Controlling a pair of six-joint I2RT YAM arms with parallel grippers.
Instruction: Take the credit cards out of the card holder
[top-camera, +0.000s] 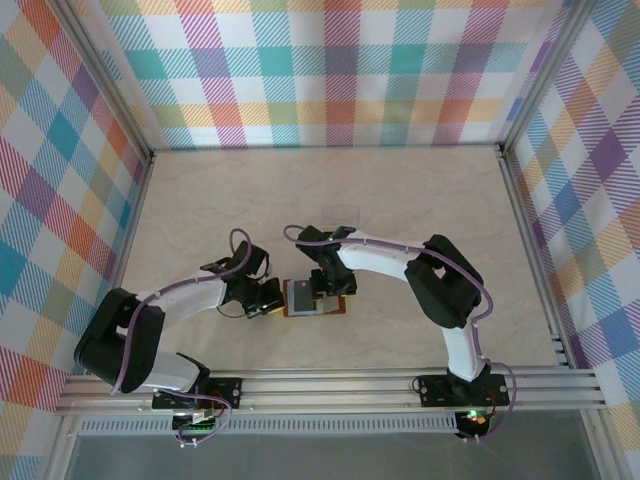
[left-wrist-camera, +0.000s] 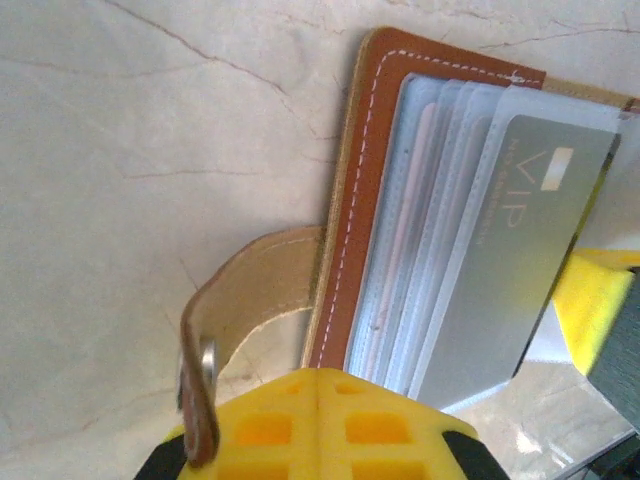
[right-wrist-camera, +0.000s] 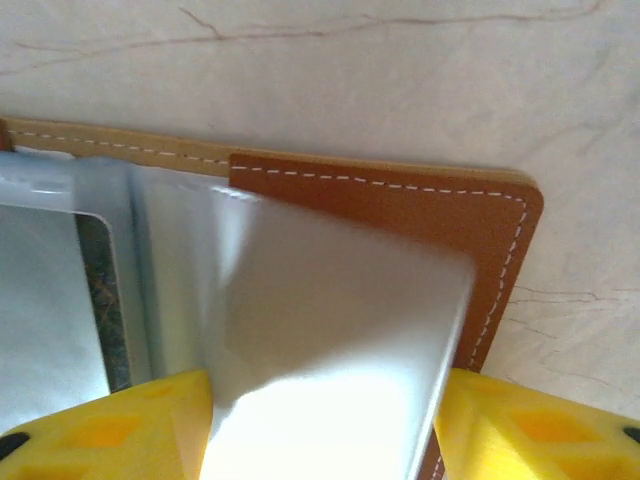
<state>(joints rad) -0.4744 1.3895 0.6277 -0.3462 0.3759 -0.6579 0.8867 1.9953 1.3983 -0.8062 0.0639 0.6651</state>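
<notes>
The holder (left-wrist-camera: 345, 200) lies open on the table (left-wrist-camera: 150, 150), red-brown leather with white stitching along its rim. Inside is a fan of clear greyish pockets (left-wrist-camera: 440, 200). A tan strap (left-wrist-camera: 250, 290) with a metal stud curls out from its outer left edge.

A grey card (left-wrist-camera: 530, 250) lies inside the top pocket, slanting toward the right pincer (right-wrist-camera: 320, 390). It reads "VIP" in pale letters, and a smaller line beside that is too fine to read. A pinkish edge shows in a deeper pocket.

The left pincer (left-wrist-camera: 318, 385) has its yellow fingers pressed together at the holder's near edge, with the strap just beside them. The right pincer stands apart with a blurred clear pocket between its fingers. I cannot tell whether it clamps the pocket.

From above, the holder sits mid-table between the two pincers, near the front rail. Bare table lies behind it and to both sides, and the plaid walls (top-camera: 330, 70) are well apart from it.
</notes>
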